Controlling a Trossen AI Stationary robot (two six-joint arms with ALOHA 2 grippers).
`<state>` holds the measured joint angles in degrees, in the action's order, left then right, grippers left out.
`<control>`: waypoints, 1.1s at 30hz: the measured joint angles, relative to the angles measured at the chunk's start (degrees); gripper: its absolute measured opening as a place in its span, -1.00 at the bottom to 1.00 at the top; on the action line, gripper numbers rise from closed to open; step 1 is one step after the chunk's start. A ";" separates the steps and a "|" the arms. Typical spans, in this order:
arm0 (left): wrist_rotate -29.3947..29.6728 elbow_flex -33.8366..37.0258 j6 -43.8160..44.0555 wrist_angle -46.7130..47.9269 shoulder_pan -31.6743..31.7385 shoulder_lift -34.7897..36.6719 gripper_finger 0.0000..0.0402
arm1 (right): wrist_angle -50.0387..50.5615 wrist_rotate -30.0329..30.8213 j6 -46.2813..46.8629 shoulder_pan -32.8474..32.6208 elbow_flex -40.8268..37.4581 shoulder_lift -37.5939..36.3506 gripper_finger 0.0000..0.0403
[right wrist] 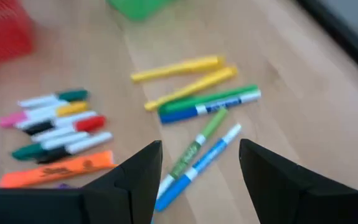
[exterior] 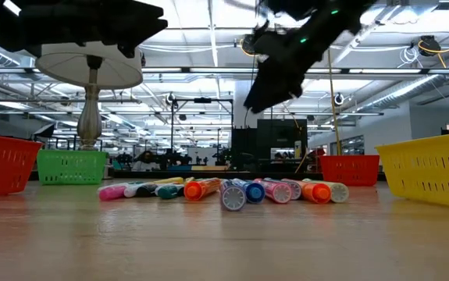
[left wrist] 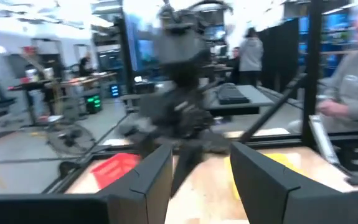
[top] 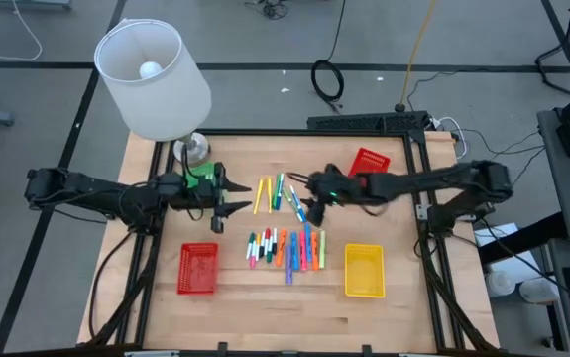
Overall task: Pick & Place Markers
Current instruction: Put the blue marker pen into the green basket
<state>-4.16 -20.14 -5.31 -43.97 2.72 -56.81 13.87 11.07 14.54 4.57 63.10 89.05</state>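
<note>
While the right gripper (right wrist: 197,168) hovers wide over the markers (top: 286,246) at mid-bench, the left gripper (top: 237,193) waits wide, centre-left.

About twenty thin markers (top: 285,243) lay flat on the wooden table, in two loose groups near its middle. The farther group held two yellow markers (right wrist: 185,74) lying almost parallel, just beside a green marker (right wrist: 207,99) and a blue marker with a white band (right wrist: 213,107). Near these lay a light green marker (right wrist: 197,142) and a blue and white marker (right wrist: 198,167), side by side and angled across the others. The nearer group formed a rough row of short pens lying close together, with white barrels and pink, yellow, red and green caps (right wrist: 54,121), plus larger orange, blue, purple, pink and light green markers at one end.
</note>
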 joint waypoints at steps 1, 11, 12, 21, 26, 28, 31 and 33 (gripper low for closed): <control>-1.13 0.00 -0.46 0.22 0.00 0.05 -0.15 | 2.24 -0.71 0.68 0.85 2.19 2.24 0.00; -3.87 0.00 -3.23 3.86 -0.17 0.19 -0.15 | 7.38 -0.83 2.91 3.33 12.94 20.14 0.00; -3.87 0.00 -3.23 3.94 -0.17 0.19 -0.15 | 7.26 -0.83 3.36 3.37 13.00 21.00 0.00; -3.87 0.00 -3.43 3.71 -0.18 0.19 -0.15 | 7.46 -0.72 5.39 4.92 12.97 24.36 0.00; -3.87 0.02 -3.38 3.66 -0.17 0.19 -0.15 | 8.33 -0.80 5.81 5.61 12.98 24.29 0.00; -3.79 0.00 -3.24 3.66 -0.17 0.19 -0.15 | 9.38 -0.76 6.13 5.65 12.97 24.28 0.00; -3.51 0.00 -3.21 3.64 -0.17 0.19 -0.15 | 10.44 -0.85 7.03 5.14 12.66 24.27 0.00; -3.48 0.00 -3.18 3.64 -0.17 0.19 -0.15 | 10.80 -0.85 7.40 4.69 12.06 24.27 0.00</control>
<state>-7.64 -20.14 -8.49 -40.34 2.55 -56.62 24.67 10.22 21.93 9.26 75.16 113.32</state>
